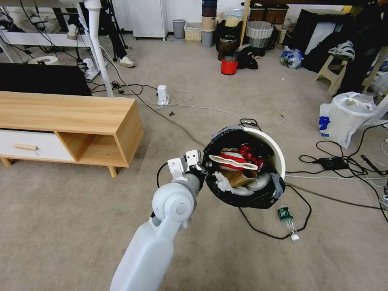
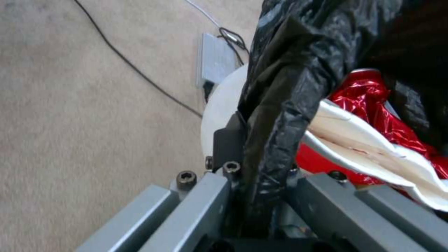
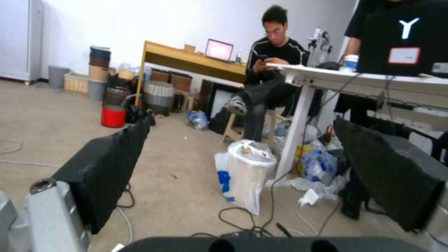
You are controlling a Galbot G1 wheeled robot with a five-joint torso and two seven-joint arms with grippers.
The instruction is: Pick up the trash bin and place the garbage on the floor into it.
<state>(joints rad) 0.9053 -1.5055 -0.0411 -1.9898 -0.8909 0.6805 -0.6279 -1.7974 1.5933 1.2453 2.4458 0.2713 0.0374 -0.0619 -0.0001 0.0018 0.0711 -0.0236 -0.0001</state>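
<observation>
The trash bin [image 1: 264, 151] is held tilted above the carpet by the left gripper [image 1: 201, 166], clamped on its bag-lined rim, while the right gripper [image 3: 243, 164] is spread apart; the heaped garbage [image 1: 238, 163] could be spilled if tipped further.

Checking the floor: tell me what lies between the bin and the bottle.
In the head view, a black cable crosses bare carpet between the bin, held by the left gripper, and the bottle.
</observation>
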